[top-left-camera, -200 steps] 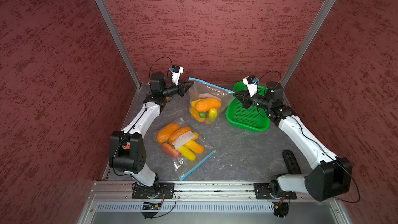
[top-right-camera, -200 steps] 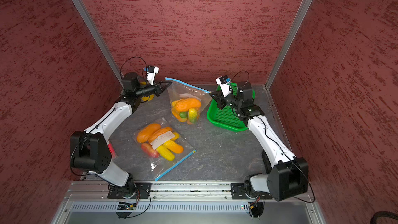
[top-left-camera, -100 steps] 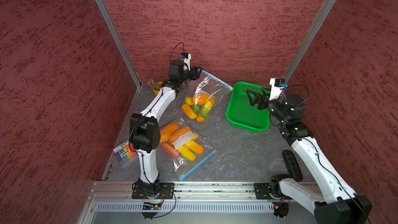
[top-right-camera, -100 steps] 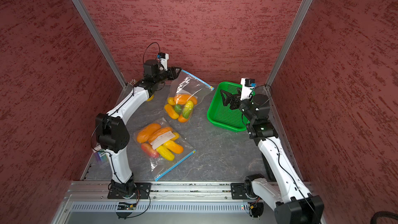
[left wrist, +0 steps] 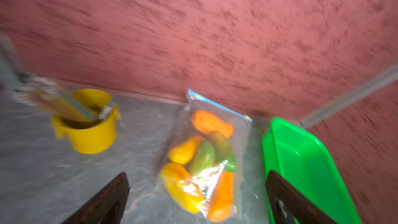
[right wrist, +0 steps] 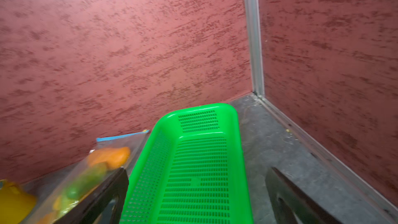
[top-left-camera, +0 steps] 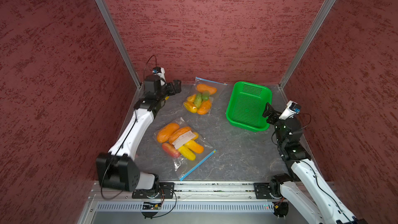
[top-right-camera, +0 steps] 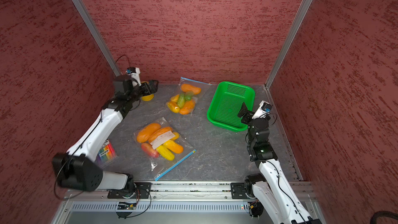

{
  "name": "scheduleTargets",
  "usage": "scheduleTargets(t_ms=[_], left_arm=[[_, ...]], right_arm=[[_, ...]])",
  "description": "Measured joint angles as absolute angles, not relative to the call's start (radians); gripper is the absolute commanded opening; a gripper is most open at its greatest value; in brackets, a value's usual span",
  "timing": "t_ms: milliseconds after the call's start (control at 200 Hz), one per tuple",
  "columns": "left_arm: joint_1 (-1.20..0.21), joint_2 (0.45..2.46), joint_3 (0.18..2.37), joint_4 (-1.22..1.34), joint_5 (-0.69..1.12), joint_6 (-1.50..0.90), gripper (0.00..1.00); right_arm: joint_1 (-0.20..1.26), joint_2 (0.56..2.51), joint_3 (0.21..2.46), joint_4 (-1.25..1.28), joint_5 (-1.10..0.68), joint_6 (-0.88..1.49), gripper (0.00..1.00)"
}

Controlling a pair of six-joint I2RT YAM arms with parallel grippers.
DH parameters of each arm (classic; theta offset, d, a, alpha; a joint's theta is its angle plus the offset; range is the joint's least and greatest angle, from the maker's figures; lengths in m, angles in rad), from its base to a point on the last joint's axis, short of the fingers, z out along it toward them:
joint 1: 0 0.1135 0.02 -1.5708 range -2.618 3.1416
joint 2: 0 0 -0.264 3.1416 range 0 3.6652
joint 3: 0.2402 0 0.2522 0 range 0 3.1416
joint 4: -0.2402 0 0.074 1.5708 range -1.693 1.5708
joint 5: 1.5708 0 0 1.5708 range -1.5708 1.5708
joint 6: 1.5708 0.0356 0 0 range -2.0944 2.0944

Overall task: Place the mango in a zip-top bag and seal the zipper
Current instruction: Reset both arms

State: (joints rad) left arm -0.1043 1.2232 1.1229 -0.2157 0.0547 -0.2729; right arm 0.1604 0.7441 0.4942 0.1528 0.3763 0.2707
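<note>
In both top views the left gripper (top-left-camera: 175,86) stands spread wide with nothing in it. The right gripper (top-left-camera: 268,110) gapes just as wide and empty at the basket's (top-left-camera: 252,84) near rim. The bag (top-left-camera: 201,99) lies flat between the two, closer to the left one and touching neither. The mango (top-left-camera: 206,88) sits inside it, the fruit nearest the zipper (top-left-camera: 210,80). A cup (top-right-camera: 147,98) sits just beside the left gripper, partly hidden by it. A second bag (top-right-camera: 161,143) of fruit lies well behind both grippers, toward their bases.

In the left wrist view the bag (left wrist: 215,147) lies straight ahead of the parted jaws, with the cup (left wrist: 92,130) off to one side. The picture is smeared, so the zipper (left wrist: 217,104) looks shut along its length, but that is not certain.

In the right wrist view the basket (right wrist: 200,106) fills the gap between the jaws, and the bag (right wrist: 107,162) lies just beside one finger.

The film is probably thin, limp and slick, and the loose fruit should give it weight that shifts when lifted. The stiffer zipper strip, at a corner clear of the mango, is the likeliest hold.
</note>
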Motion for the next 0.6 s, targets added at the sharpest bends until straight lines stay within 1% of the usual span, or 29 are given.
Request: scheduleTargets(t_ms=[105,200,331,431,506,596], left_arm=[[-0.102,0.952,0.838,-0.155,-0.049,-0.236,1.0],[-0.097,0.862,0.645,-0.12,-0.125,-0.205,1.0],[-0.071,0.886,0.445,-0.05,-0.181,-0.171,1.0],[-0.035,0.945,0.301,0.125,-0.183,-0.149,1.0],[-0.002,1.021,0.256,0.213,-0.164,-0.134,1.0],[0.03,1.096,0.239,0.368,-0.115,-0.1,1.0]], right_arm=[[0.16,0.72,0.339,0.295,0.432,0.212,0.99],[0.157,0.707,0.201,0.454,0.458,0.152,0.99],[0.153,0.801,0.105,0.645,0.456,0.107,0.99],[0.152,0.904,0.028,0.831,0.45,0.092,0.99],[0.144,1.007,0.008,0.94,0.451,0.083,0.99],[0.134,1.084,0.008,1.057,0.44,0.067,0.99]])
